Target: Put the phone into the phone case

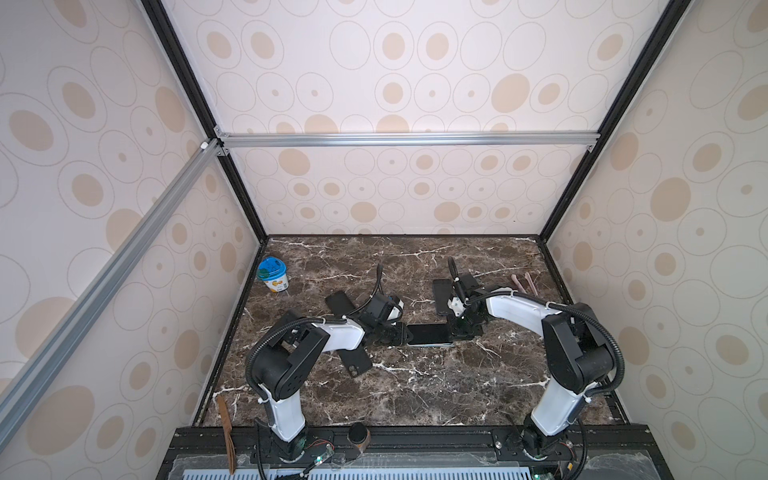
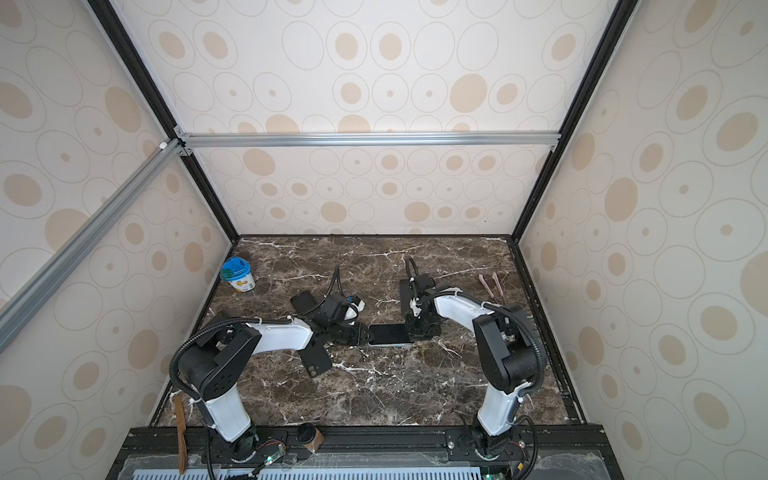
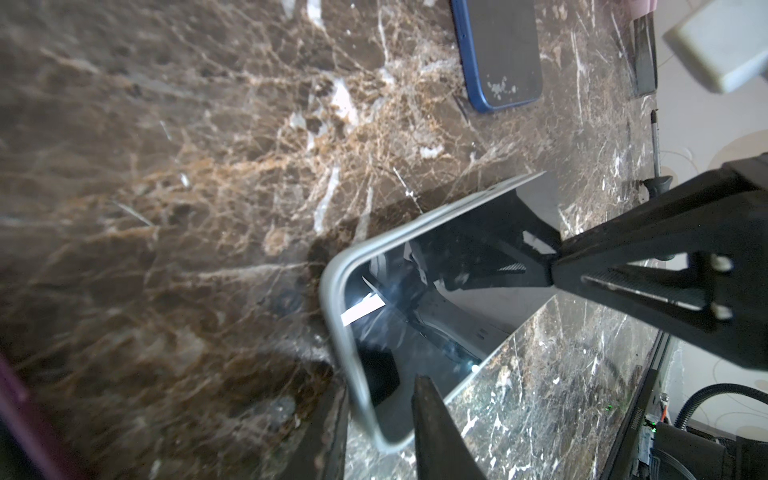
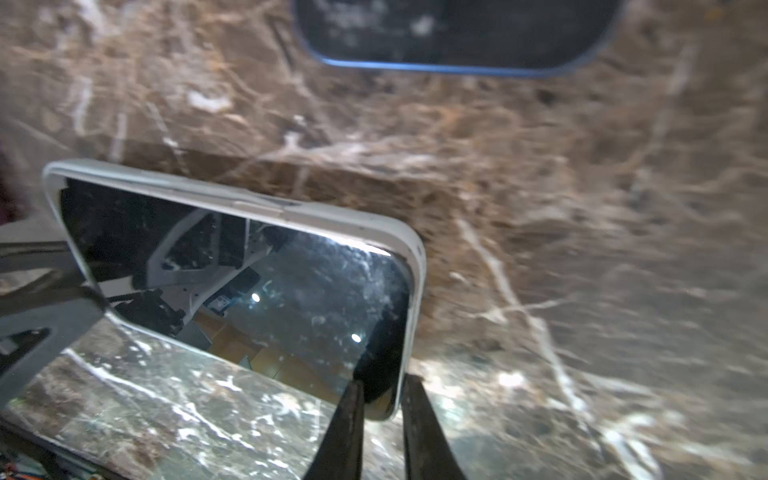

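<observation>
Although judged close to finished, caught at the seating step: phone (image 1: 428, 333) screen-up in the pale case (image 4: 249, 203), spanning the gap between the two end effectors over the counter (image 1: 415, 395).

Case rim wrapped round the long side farther from both sets of tips and round both short ends. Only a thin edge on show along the nearer long side, so seating there unconfirmed. Seemingly tipped, farther long side a little off the counter, to go by the shadow beneath; exact tilt hard to tell.

Right end effector (image 4: 381, 386): narrow, pinching one corner of phone and case together between its tips.

Left end effector (image 3: 484, 322): roughly half-spread, nothing clamped, one tip over the glass and the other outside the case rim, close to the nearer long edge at the opposite end. Contact with the screen likely but not certain.

Blue-rimmed phone (image 3: 503, 50): flat on the counter well beyond the tips, not involved.

Next move, as a judgement: press down along the nearer long edge with the left tips, using the right pinch as the brace, until the rim laps that side too. Push squarely and with modest force, since a skewed push could lever the seated side back out or skid the pair across the smooth counter. Check the rim on all four sides before letting go.
</observation>
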Controlling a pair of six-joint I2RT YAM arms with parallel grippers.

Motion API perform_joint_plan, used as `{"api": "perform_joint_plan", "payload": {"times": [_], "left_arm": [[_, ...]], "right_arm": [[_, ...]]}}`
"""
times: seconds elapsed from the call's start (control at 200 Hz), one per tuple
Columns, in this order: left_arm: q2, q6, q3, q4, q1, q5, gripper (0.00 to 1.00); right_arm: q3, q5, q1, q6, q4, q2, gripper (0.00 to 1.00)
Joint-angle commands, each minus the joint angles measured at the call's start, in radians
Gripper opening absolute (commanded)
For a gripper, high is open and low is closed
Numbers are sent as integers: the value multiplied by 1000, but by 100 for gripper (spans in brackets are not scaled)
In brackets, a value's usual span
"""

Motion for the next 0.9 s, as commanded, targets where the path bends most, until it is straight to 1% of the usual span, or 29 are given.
{"api": "perform_joint_plan", "payload": {"times": [0.0,0.23,0.54,0.895], "left_arm": [[16,-2,19,4,-6,-6,28],[27,3,21,4,-6,-8,27],[22,20,18,-32,-6,-43,26],[17,25,16,-43,-6,-58,26]], "right_arm": [[-60,-28,75,14,56,121,18],[-49,26,111,33,60,167,18],[-58,85,142,59,76,224,18],[-89,91,168,94,128,292,18]]}}
